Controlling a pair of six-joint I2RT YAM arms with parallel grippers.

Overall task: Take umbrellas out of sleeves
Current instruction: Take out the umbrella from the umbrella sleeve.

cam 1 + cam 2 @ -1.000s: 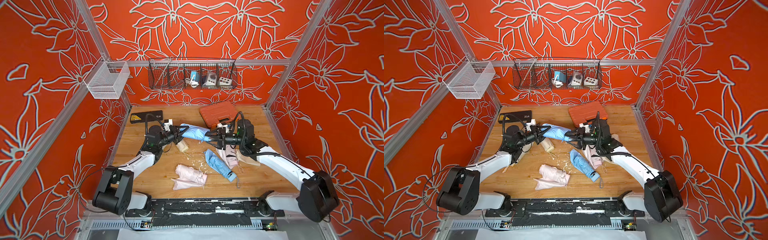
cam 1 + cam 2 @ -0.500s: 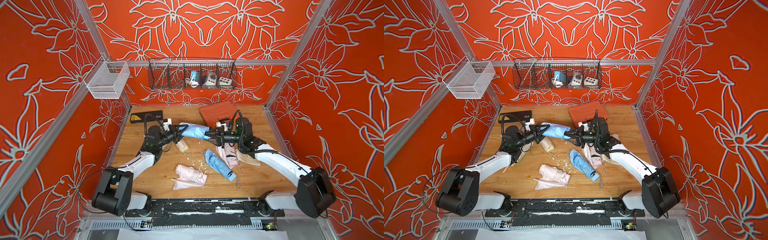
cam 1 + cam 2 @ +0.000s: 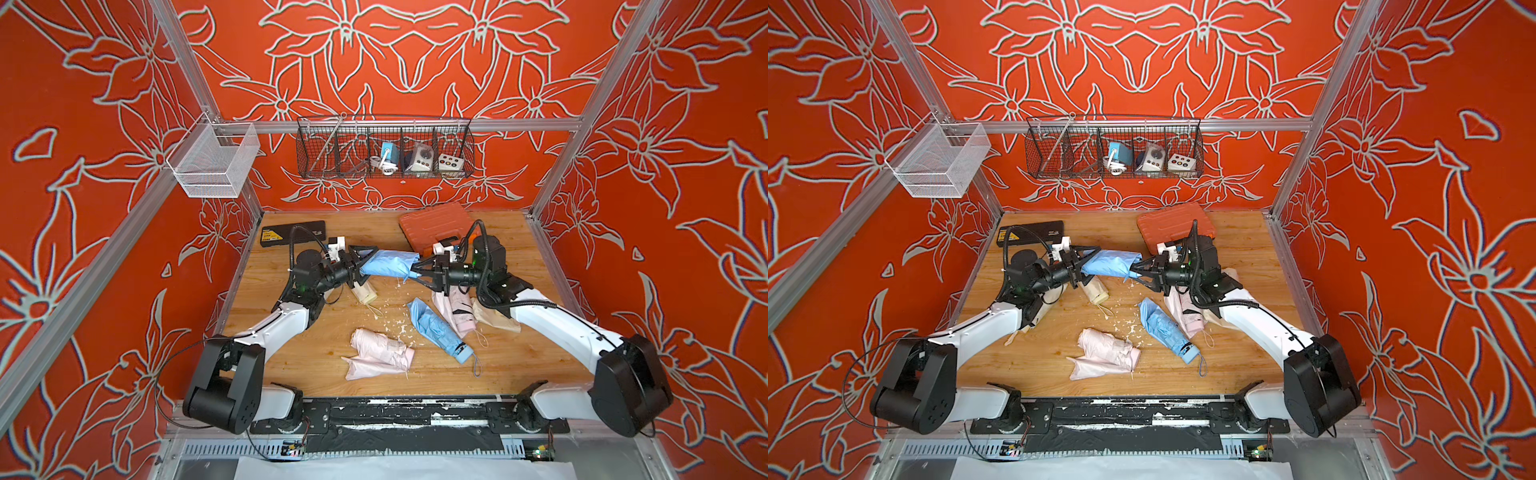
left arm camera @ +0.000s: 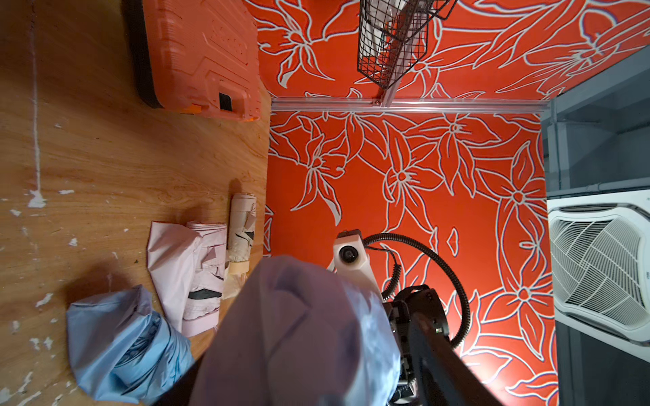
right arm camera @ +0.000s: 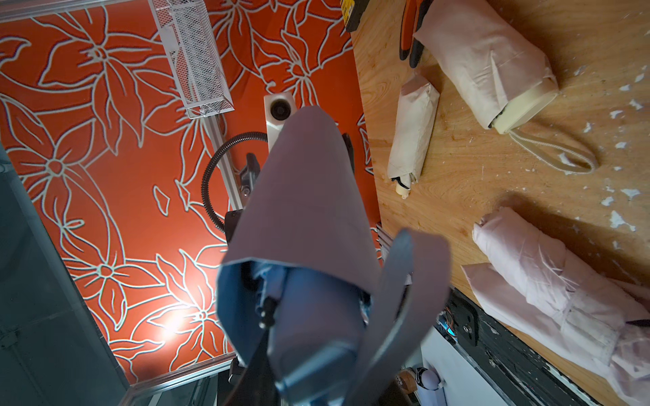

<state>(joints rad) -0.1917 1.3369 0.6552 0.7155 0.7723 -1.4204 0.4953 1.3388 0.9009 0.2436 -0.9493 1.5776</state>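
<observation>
The light blue umbrella [image 5: 309, 309] is seen inside its sleeve [image 3: 388, 264], only its handle end showing at the mouth. The bundle is held in the air in front of the orange case [image 3: 432, 222]. The handle end is pinched by the right gripper [image 3: 419, 272], jaws closed on it. The sleeve's closed end is flanked by the left gripper [image 3: 370, 267], jaws spread wide. Extraction of this 1 umbrella is judged under way. Next, fabric alone must be clamped there and the 2 grippers drawn apart.

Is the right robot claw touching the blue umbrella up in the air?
Touching. In a top view the right gripper has its jaws shut on the near end of the blue umbrella, with the umbrella's end filling the gap between them.
</observation>
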